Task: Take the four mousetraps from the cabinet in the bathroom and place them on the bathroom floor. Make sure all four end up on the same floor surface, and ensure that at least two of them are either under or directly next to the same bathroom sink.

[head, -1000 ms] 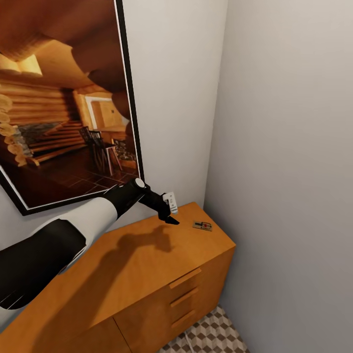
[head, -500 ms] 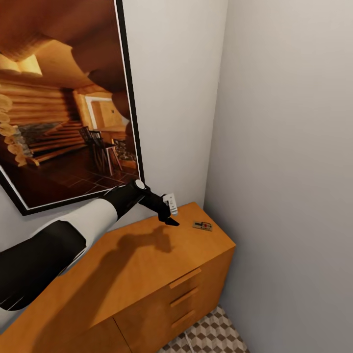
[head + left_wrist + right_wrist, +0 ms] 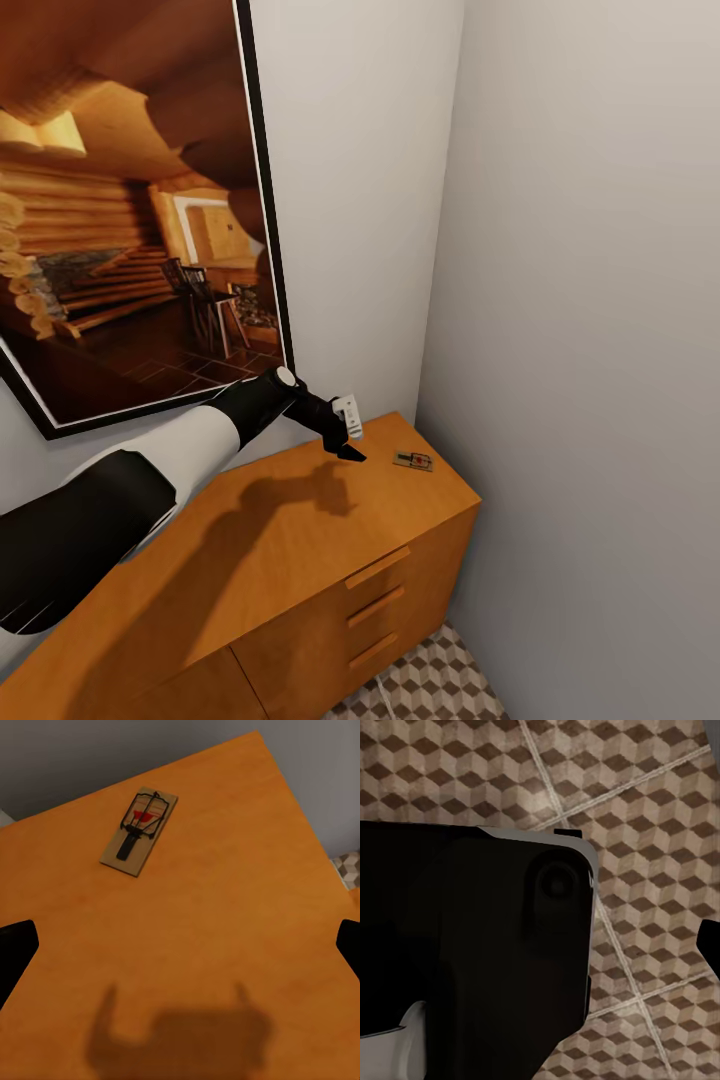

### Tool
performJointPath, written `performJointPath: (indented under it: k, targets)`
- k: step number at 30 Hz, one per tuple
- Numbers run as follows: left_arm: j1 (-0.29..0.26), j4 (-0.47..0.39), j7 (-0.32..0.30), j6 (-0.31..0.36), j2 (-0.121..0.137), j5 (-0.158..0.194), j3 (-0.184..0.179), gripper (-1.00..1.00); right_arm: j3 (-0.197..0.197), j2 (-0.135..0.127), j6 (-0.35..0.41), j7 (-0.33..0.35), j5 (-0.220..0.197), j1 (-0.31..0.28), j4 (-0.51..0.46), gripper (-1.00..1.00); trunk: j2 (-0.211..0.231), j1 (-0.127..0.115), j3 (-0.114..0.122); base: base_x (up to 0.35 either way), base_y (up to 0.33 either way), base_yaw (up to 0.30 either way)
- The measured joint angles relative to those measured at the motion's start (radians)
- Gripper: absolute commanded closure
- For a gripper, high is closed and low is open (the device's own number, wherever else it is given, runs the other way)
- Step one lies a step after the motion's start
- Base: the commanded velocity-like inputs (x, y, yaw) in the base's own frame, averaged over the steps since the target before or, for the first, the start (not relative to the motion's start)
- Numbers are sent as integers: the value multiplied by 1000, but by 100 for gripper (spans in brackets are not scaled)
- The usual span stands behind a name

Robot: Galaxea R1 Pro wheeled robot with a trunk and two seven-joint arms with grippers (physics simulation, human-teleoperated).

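One mousetrap (image 3: 412,461) lies flat on the top of the cabinet (image 3: 300,540), near the corner by the right-hand wall, well in from the front edge. In the left wrist view the mousetrap (image 3: 139,830) is a small brown board with a dark wire bar and a red patch, set at a slant to the cabinet's edges.

Left pincer (image 3: 347,450): hangs over the cabinet top, near the trap but apart from it, nothing held. In the left wrist view the two dark fingertips (image 3: 13,952) sit at opposite edges of the frame, so the fingers are spread wide.

Right pincer: one dark tip (image 3: 711,942) shows over the patterned bathroom floor (image 3: 652,810); cannot tell whether it is spread or closed.

Handling, judged:
- Trap is likely very light and stiff; a thin board that lies flush on the wood.
- The smooth top may let it skate when nudged.
- Best hold looks to be across the narrow width, on the long edges of the board, clear of the wire bar.
- Thin profile means fingertips must come nearly to the surface; a shallow grip could flip it.

Other traps: not located here.
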Motion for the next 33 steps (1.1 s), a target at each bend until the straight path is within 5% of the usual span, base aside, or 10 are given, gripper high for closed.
performJointPath:
  k: [33]
  targets:
    - [15,0,0,-2,-3,1,0,-100,0,-1,0,-2,0,0,0,-100,0,0,0,40,0,0]
